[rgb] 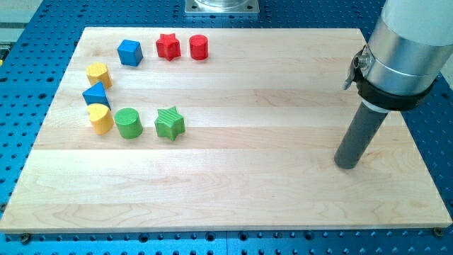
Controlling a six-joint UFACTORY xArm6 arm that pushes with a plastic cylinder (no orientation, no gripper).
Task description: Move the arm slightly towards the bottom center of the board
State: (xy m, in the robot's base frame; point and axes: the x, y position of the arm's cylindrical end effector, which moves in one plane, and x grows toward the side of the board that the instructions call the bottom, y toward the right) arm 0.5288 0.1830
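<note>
On the pale wooden board (233, 177), which lies on a blue perforated bench (14, 92), my tip (346, 165) rests at the view's right, well apart from every block; no pincer is fitted.

Blocks cluster at the view's upper left: blue cube (129, 52), red star (168, 46), red cylinder (199, 47), yellow block (98, 74), blue triangle (95, 95), yellow heart (100, 118), green cylinder (129, 122), green star (170, 122).

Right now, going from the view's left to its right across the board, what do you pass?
Yellow block and yellow heart → blue cube and green cylinder → red star and green star → red cylinder → my tip, far right of all blocks.
</note>
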